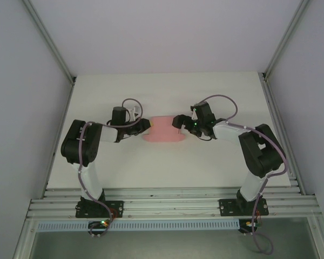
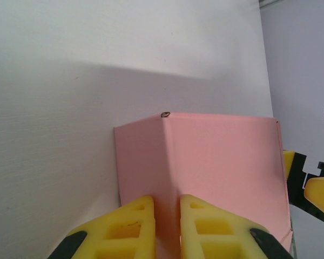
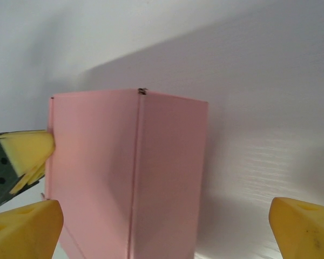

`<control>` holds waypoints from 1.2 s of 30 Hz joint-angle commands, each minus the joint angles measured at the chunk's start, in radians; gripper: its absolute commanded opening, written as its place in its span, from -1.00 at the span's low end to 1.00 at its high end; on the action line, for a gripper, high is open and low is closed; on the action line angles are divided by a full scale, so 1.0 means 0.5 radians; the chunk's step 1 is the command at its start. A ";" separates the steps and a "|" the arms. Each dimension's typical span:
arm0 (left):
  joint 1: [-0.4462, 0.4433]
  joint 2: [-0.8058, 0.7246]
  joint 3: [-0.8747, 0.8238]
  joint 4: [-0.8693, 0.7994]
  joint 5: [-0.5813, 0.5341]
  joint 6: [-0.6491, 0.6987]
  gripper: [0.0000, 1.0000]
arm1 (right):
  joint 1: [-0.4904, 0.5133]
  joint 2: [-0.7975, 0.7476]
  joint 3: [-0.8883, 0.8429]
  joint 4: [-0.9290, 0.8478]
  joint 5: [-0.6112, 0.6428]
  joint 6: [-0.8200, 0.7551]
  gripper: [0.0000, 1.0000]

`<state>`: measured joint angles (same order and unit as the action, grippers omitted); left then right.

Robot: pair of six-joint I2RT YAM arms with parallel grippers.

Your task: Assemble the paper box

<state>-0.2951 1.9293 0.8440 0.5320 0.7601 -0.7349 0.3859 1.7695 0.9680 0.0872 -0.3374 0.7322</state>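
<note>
My left gripper (image 1: pixel 143 127) and right gripper (image 1: pixel 178 121) meet mid-table. The table (image 1: pixel 167 91) is white, with pale walls (image 1: pixel 21 81) closing it in. The paper box (image 1: pixel 163 130) lies between them, its long axis running left to right. The left is pinched nearly closed on a creased fold. The right gapes wide astride the other end, and I can't tell whether it touches.
</note>
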 commanded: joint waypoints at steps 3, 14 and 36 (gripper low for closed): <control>0.025 0.068 -0.050 0.041 -0.009 -0.040 -0.71 | -0.031 0.143 0.080 0.140 -0.229 0.151 0.91; 0.026 0.082 -0.036 0.170 0.032 -0.093 -0.68 | -0.052 0.257 0.082 0.496 -0.488 0.287 0.23; -0.364 -0.589 0.544 -1.279 -0.788 1.767 1.00 | -0.326 -0.092 0.095 -0.144 -0.549 0.496 -0.08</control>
<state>-0.4217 1.6512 1.0870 0.1146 0.4942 -0.1711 0.2657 1.7485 0.9760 0.1566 -0.5579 0.9188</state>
